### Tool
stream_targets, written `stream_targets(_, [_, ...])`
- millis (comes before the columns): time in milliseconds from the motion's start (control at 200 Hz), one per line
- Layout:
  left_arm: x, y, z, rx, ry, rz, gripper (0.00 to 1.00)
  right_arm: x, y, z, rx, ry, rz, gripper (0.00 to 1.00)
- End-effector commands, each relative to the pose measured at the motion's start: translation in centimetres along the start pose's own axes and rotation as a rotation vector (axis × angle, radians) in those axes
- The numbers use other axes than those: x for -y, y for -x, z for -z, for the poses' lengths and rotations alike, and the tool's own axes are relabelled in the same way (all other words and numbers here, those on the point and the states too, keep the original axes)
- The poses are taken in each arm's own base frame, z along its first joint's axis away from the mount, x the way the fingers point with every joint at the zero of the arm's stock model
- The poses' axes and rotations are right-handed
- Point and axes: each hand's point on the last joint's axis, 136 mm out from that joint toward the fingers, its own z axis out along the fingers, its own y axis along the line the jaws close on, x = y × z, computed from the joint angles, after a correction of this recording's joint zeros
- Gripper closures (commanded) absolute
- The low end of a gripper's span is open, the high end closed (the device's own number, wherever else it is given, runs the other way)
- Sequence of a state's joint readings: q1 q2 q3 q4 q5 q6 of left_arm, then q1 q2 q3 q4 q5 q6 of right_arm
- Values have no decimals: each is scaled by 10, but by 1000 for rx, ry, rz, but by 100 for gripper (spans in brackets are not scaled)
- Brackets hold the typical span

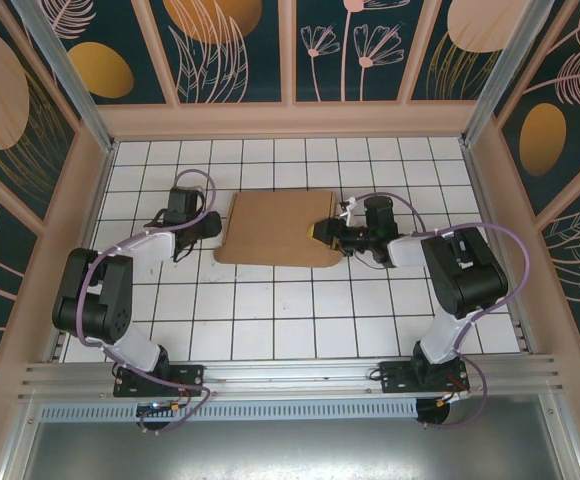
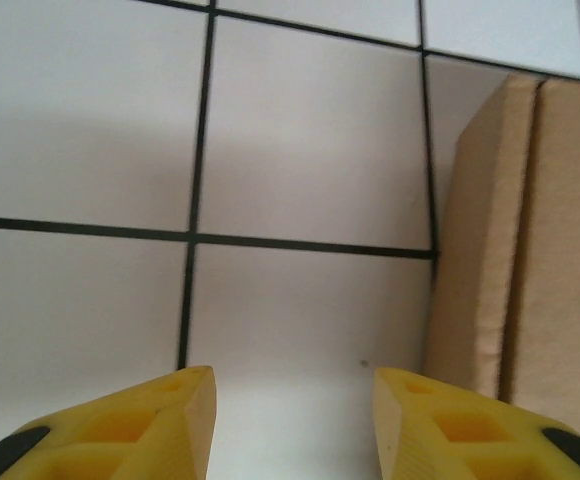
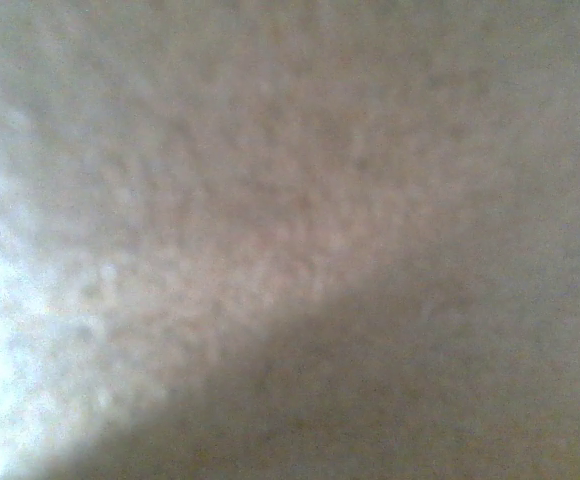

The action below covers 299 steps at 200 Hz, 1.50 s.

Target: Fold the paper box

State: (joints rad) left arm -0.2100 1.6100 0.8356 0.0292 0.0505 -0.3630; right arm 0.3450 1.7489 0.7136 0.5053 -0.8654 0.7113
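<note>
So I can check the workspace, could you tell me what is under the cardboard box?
The box lies on the white tiled table, whose tiles show around it. Anything directly beneath the cardboard is covered and cannot be seen.

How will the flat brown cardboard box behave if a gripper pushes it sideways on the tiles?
The paper box lies flat on the smooth tiled table, so it would probably slide, not tip. Being thin sheet, it is likely light. The crease near its left edge suggests it would bend there if lifted by that side.
</note>
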Motion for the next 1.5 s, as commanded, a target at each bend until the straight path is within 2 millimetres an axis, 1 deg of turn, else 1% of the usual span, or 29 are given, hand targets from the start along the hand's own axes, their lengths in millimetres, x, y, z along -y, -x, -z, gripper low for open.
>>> stream_targets(0, [22, 13, 4, 44, -113, 37, 55, 4, 3, 1, 10, -46, 21, 39])
stream_targets(95, [18, 17, 7, 63, -109, 39, 57, 4, 4, 1, 13, -51, 24, 39])
stream_targets(195, [28, 19, 11, 73, -181, 41, 57, 4, 5, 1, 13, -50, 26, 39])
stream_targets(240, [32, 16, 7, 51, -198, 39, 57, 3, 6, 0, 13, -49, 25, 39])
stream_targets(395, [31, 0, -15, -40, -205, 52, 57, 3, 6, 0, 10, -50, 19, 39])
stream_targets(455, [30, -1, -19, -54, -193, 52, 58, 3, 5, -1, 7, -49, 18, 39])
stream_targets(475, [26, -9, -26, -79, -179, 54, 59, 2, 6, 0, 9, -48, 19, 38])
stream_targets(510, [23, -12, -30, -92, -168, 53, 59, 2, 6, 0, 10, -49, 21, 38])
stream_targets(585, [18, -14, -34, -104, -140, 49, 61, 1, 7, 0, 12, -52, 24, 38])
stream_targets(661, [14, -16, -36, -111, -119, 44, 65, 1, 9, 3, 17, -59, 29, 34])
stream_targets(781, [11, -17, -36, -110, -108, 31, 71, -4, 18, 10, 40, -44, 35, 26])
stream_targets(866, [10, -17, -36, -111, -103, 24, 72, -12, 26, 17, 58, -22, 46, 22])
stream_targets(1026, [10, -17, -37, -112, -99, 16, 73, -18, 40, 27, 86, -23, 64, 19])
stream_targets(1091, [10, -16, -37, -109, -99, 13, 73, -15, 46, 32, 105, -25, 56, 19])
stream_targets(1176, [10, -15, -37, -106, -100, 9, 74, -13, 52, 34, 113, -21, 47, 18])
stream_targets(1341, [11, -14, -36, -104, -107, 9, 74, -19, 57, 27, 95, 25, 36, 20])
stream_targets(1491, [15, -11, -33, -91, -126, 15, 74, -19, 54, 22, 80, 29, 25, 31])
